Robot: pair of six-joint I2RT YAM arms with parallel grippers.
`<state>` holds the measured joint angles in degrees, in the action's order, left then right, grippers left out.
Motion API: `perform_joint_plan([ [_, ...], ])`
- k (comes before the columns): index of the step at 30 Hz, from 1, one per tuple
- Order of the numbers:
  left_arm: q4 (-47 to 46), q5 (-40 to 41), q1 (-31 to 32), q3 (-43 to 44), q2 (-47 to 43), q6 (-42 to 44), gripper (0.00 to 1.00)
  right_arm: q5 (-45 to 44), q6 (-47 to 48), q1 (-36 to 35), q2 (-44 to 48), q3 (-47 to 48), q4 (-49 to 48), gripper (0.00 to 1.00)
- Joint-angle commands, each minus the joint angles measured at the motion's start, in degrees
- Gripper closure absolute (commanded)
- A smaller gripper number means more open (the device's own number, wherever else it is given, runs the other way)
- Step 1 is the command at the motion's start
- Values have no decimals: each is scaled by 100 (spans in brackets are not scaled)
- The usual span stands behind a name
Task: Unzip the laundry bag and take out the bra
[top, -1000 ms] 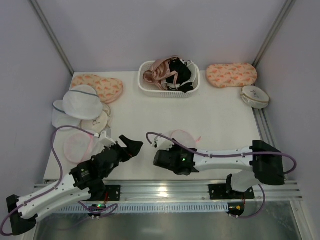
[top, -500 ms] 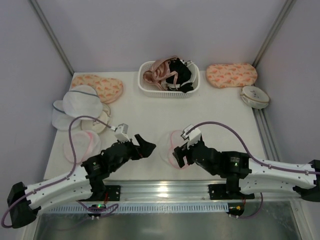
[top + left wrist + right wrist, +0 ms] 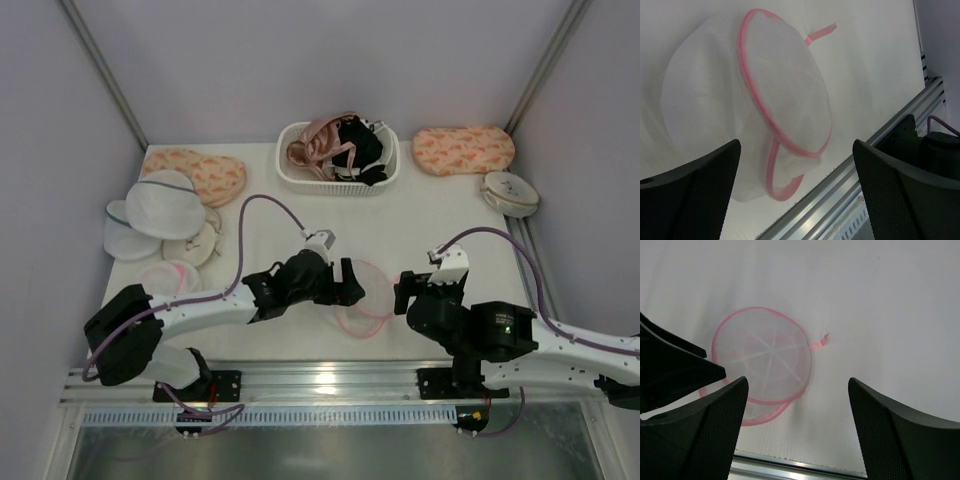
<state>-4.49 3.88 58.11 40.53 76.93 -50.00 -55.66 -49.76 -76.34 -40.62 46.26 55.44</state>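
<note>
The laundry bag [image 3: 366, 296], a round white mesh pouch with a pink rim, is lying flat on the bench [image 3: 270, 215] near its front edge, between the two arms. The left gripper [image 3: 352, 283] is hovering at the bag's left side with its jaws spread wide and holding nothing; the right gripper [image 3: 402, 297] is hanging just to the bag's right, jaws likewise wide apart and empty. In the wrist views the pink edging is looking parted, with a pink tab [image 3: 819, 343] sticking out at one side, though the zip itself is too fine to make out. No bra is showing outside this bag beside it, and whether one is sitting inside cannot be told. By the look of it, the opening is done and the emptying is remaining to be done
</note>
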Motion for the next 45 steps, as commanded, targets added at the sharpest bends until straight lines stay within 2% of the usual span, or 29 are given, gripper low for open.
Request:
perform_joint_plan([
  [1,430,-186,16,604,577,298,7,-314,-491,5,186,-47,204,16],
  [2,432,-160,8,648,682,298,7,-314,-482,-4,204,-56,204,16],
  [5,335,-343,16,701,1034,359,19,-288,-438,5,213,-91,143,17],
  [6,335,-353,16,789,1200,385,34,-296,-438,5,213,-100,143,17],
  [8,431,-353,8,877,1333,429,50,-288,-430,-4,212,-108,142,18],
  [9,432,-353,8,903,1377,447,66,-288,-430,-4,221,-108,143,18],
  [12,616,-248,8,895,1396,438,100,-270,-430,-4,291,-126,160,20],
  [15,703,-46,8,860,1203,447,100,-261,-403,5,388,-170,143,21],
  [17,809,419,-10,816,914,447,100,-244,-386,-4,432,-187,116,21],
  [19,1028,849,-150,781,658,465,100,-209,-324,-4,450,-188,46,21],
  [21,1370,887,-421,754,324,447,100,-165,-298,-4,450,-196,28,21],
  [27,1819,922,-2222,482,-545,421,100,-121,-157,-4,485,-205,-86,21],
  [28,1916,939,-2686,447,-669,438,100,-121,-114,-4,502,-205,-103,21],
  [35,2400,851,-4568,140,-1293,412,100,-103,97,-4,713,-249,-279,21],
  [40,2742,1326,-5010,-221,-1838,140,100,-42,133,-4,766,-267,-279,21],
  [43,3067,1283,-5046,-353,-1944,8,100,-33,151,5,792,-258,-279,21],
  [45,3252,1142,-5055,-484,-2067,-97,95,-41,133,-4,836,-267,-270,21],
])
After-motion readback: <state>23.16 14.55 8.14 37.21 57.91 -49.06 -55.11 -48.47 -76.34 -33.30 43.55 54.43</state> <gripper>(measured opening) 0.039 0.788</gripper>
